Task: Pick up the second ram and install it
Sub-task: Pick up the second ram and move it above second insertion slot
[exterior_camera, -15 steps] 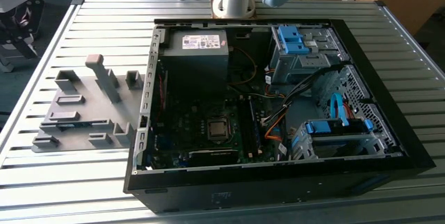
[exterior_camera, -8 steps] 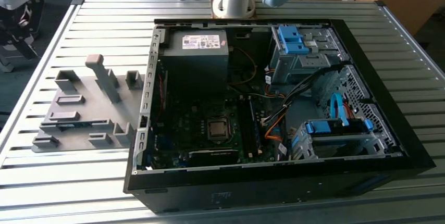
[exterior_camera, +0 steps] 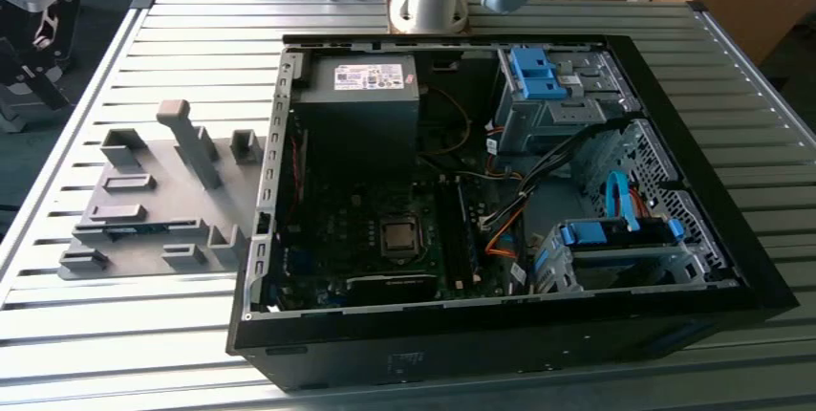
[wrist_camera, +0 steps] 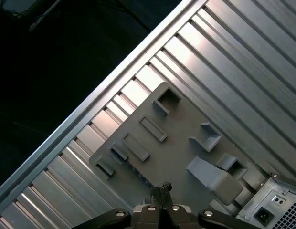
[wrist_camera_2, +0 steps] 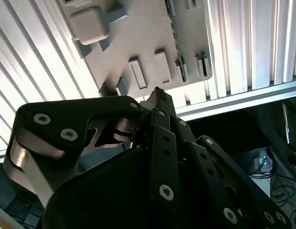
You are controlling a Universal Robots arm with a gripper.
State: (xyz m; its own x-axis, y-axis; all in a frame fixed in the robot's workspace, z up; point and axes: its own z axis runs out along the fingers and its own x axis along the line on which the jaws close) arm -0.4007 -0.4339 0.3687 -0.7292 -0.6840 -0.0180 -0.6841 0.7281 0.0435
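Black link bars fill the foreground in both wrist views, and the gripper point(wrist_camera_2: 157, 93) point(wrist_camera: 162, 187) ends in 2 slim fingertips pressed together, tip to tip. It hangs above the grey tray point(wrist_camera_2: 138, 38) point(wrist_camera: 176, 143), clear of it, with the tips over the tray's edge part. On the tray stand several low blocks and 1 tall post point(wrist_camera_2: 88, 21) point(wrist_camera: 210, 174) point(exterior_camera: 194, 143), which leans a little in the exterior view. The ram point(exterior_camera: 143, 229) sits on edge in the long holder near the tray's front edge, a thin dark strip with a bluish sheen, well apart from the case. The tray point(exterior_camera: 153, 205) lies flat on the slatted metal table point(exterior_camera: 166, 335), toward the exterior view's left. Just beside it, to the exterior view's right, stands the open case point(exterior_camera: 510, 335), its side panel off. Inside, the board point(exterior_camera: 332, 239) lies low with a square socket point(exterior_camera: 399, 236) near its middle; whether a stick sits in the slots beside the socket I cannot tell. Farther back is the power supply point(exterior_camera: 357, 96) with a white label, and 2 blue brackets point(exterior_camera: 536, 72) point(exterior_camera: 612, 232) mark the drive bays at the exterior view's right. Behind the case rises the arm's pale base point(exterior_camera: 427, 5).
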